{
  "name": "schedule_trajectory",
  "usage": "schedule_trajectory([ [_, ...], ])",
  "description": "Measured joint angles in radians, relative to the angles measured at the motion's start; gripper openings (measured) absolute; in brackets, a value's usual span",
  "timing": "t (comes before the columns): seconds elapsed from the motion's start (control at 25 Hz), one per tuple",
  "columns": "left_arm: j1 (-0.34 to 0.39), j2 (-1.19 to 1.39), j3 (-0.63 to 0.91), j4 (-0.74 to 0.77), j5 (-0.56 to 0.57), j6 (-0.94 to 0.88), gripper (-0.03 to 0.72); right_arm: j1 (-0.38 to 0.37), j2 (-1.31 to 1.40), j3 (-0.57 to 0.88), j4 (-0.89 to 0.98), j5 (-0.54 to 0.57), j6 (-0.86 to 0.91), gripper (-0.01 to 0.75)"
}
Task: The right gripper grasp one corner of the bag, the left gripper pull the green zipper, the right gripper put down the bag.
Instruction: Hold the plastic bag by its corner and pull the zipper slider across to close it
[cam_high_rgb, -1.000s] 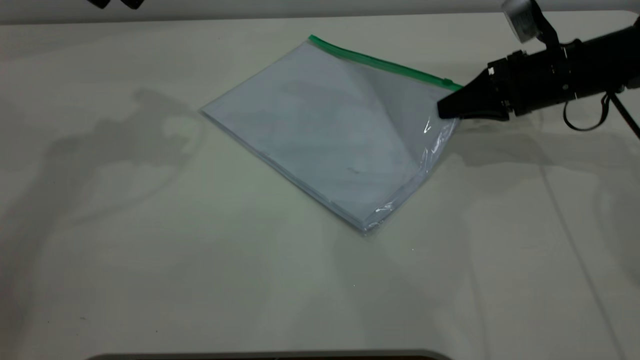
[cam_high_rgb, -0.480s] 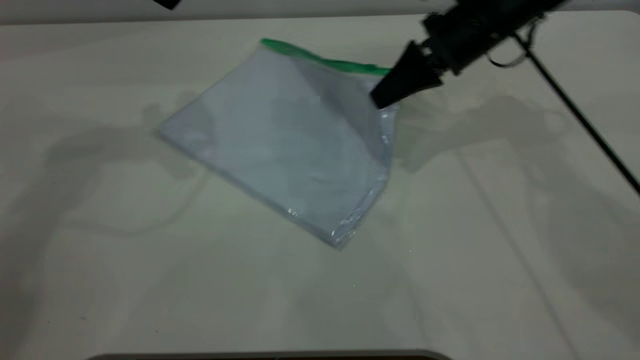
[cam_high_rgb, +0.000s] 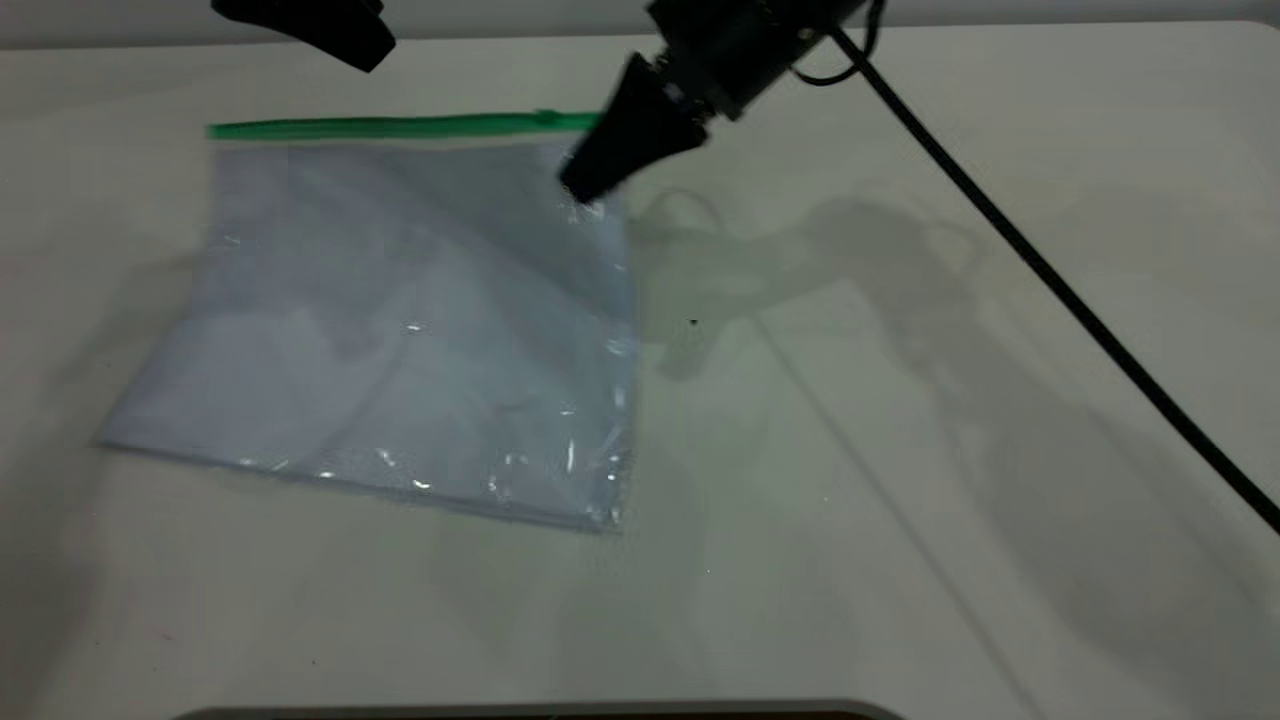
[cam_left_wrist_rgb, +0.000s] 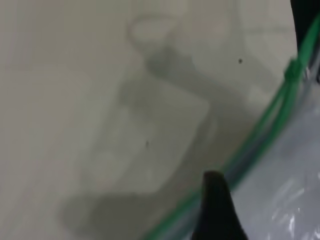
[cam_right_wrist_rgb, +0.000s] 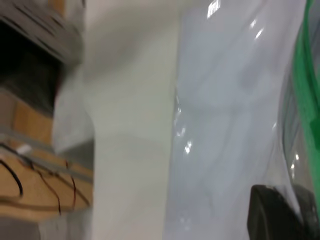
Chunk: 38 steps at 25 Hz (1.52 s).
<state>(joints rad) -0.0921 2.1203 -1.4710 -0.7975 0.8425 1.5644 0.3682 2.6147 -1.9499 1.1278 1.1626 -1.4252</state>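
The bag is a clear pouch with pale sheets inside. Its near edge rests on the table and its far right corner is lifted. The green zipper runs along the far edge, with its slider tab near the right end. My right gripper is shut on that corner, just below the strip. The right wrist view shows plastic pinched between the fingers. My left gripper hovers open above the zipper's left part. One finger shows beside the strip.
The right arm's black braided cable hangs diagonally over the right half of the pale table. A dark strip lies along the table's front edge. Brown and grey furniture stands beyond the table edge in the right wrist view.
My right gripper has carried the held corner to the left, and the bag has swung round so the zipper lies level across the back. My left gripper has come down into view at the back left.
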Motion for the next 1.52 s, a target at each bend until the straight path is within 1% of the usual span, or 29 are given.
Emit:
schedule_trajectory([
  [0.2,0.000,0.022,-0.001,-0.040,0.007,0.047,0.573,0.023,0.000,0.000,0.077,-0.024,-0.056,0.033],
  [0.4,0.000,0.034,-0.001,-0.099,0.013,0.100,0.573,0.061,0.000,0.000,0.102,-0.101,-0.113,0.033],
  [0.52,0.000,0.037,-0.002,-0.123,0.036,0.120,0.573,0.080,0.000,0.000,0.111,-0.129,-0.135,0.033],
  [0.68,0.000,0.052,-0.002,-0.124,0.072,0.127,0.573,0.089,0.000,0.000,0.115,-0.139,-0.148,0.033],
  [0.88,0.000,0.073,-0.002,-0.124,0.083,0.127,0.572,0.089,0.000,0.000,0.116,-0.140,-0.149,0.033],
  [1.08,0.000,0.086,-0.002,-0.125,0.083,0.127,0.544,0.089,0.000,0.000,0.118,-0.140,-0.149,0.033],
  [1.52,0.000,0.099,-0.002,-0.125,0.083,0.127,0.429,0.089,0.000,0.000,0.118,-0.140,-0.149,0.033],
])
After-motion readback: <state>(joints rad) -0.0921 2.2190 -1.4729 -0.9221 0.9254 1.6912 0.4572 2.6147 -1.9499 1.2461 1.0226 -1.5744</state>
